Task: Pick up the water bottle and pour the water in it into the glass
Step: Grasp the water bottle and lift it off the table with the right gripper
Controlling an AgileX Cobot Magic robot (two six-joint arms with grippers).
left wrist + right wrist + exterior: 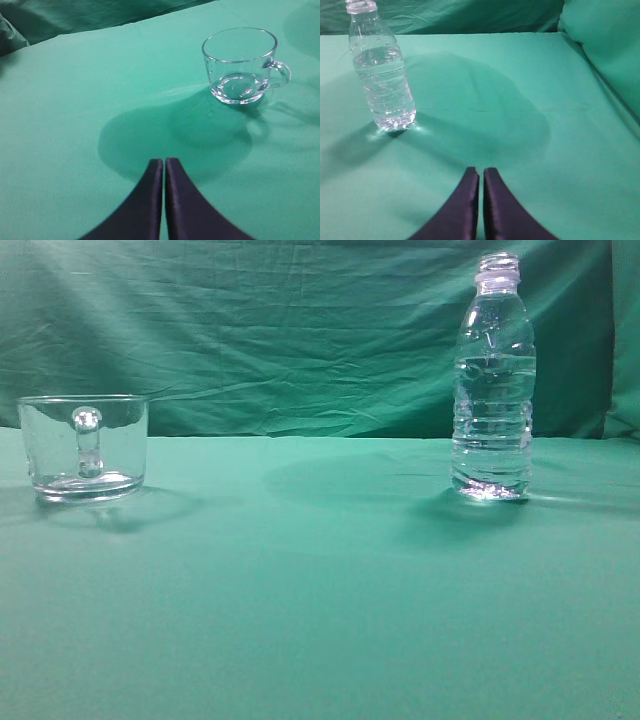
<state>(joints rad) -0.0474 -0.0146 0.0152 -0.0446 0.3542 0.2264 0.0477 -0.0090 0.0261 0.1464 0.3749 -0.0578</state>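
Note:
The water bottle stands upright and uncapped on the green cloth at the right, about two thirds full of clear water. It also shows in the right wrist view, far left of my right gripper, which is shut and empty above the cloth. The glass, an empty clear mug with a handle, stands at the left. In the left wrist view the glass sits up and to the right of my left gripper, which is shut and empty. Neither gripper shows in the exterior view.
A green cloth covers the table and hangs as a wrinkled backdrop. A fold of cloth rises at the right edge in the right wrist view.

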